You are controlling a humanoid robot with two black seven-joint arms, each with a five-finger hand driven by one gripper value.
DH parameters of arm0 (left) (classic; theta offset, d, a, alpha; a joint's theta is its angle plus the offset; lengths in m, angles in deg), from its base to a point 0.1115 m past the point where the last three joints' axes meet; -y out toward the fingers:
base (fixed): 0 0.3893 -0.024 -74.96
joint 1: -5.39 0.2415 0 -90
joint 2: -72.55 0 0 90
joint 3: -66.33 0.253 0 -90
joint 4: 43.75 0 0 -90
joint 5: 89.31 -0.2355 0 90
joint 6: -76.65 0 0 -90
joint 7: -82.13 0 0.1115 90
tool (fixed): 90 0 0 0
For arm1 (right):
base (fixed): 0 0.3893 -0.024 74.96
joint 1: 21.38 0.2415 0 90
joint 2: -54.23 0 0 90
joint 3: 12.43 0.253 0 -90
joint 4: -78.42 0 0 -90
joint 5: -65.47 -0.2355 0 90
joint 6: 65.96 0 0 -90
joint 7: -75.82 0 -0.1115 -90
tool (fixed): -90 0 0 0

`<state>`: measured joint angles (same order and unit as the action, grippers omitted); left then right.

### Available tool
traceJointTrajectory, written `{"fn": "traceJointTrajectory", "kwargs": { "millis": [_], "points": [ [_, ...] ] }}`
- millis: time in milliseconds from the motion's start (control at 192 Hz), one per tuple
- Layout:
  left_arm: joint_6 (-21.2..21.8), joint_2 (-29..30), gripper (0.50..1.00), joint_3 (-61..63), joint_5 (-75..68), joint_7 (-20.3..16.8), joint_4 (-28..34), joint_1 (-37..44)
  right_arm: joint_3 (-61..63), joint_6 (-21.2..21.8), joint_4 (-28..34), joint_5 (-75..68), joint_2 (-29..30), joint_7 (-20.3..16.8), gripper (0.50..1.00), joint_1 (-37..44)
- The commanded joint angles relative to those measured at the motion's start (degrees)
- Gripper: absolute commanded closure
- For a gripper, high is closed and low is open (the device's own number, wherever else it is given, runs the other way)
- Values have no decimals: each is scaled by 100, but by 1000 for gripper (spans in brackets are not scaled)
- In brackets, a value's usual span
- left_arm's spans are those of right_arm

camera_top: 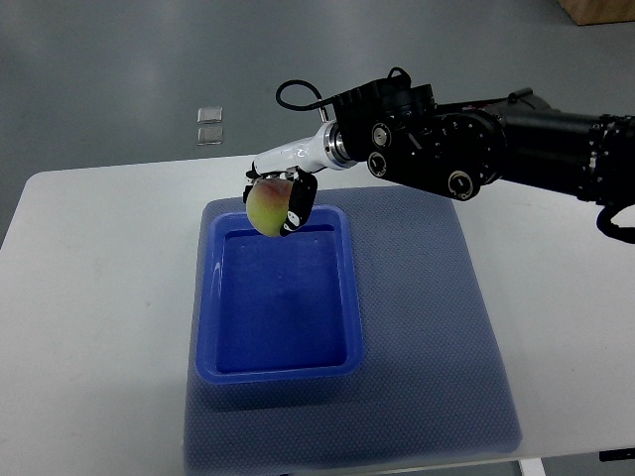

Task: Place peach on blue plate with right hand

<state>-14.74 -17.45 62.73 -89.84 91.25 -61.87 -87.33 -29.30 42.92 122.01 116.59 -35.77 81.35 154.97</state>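
My right hand [281,200] reaches in from the right edge and its fingers are closed around a yellow-green peach [266,206] with a pink blush. The peach hangs in the air over the far end of the blue plate [210,297], a deep rectangular blue tray lying on a blue mat. The tray's inside holds nothing. The black forearm and wrist [437,139] stretch across the upper right of the view. The left arm does not show.
The blue mat [437,337] covers the middle of a white table [89,297]. Two small clear square items [209,126] lie on the grey floor beyond the table's far edge.
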Motion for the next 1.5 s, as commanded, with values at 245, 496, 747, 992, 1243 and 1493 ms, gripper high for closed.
{"fn": "traceJointTrajectory", "kwargs": {
  "millis": [245,496,747,992,1243,1493],
  "points": [
    [-1,0,500,-1,1,-7,2,0,-9,-77,9,12,1,53,1000,-461],
    [-1,0,500,-1,1,2,-6,0,-17,-86,53,21,1,71,1000,-716],
    [-1,0,500,8,1,2,2,0,-17,-86,53,-14,1,80,665,-769],
    [-1,0,500,-1,1,-7,11,0,-17,-86,53,3,1,194,572,-796],
    [-1,0,500,8,1,2,2,0,97,-86,45,-94,1,203,566,-593],
    [-1,0,500,-1,1,-7,20,0,1502,-95,1,-155,1,211,568,-523]
  ]
}}
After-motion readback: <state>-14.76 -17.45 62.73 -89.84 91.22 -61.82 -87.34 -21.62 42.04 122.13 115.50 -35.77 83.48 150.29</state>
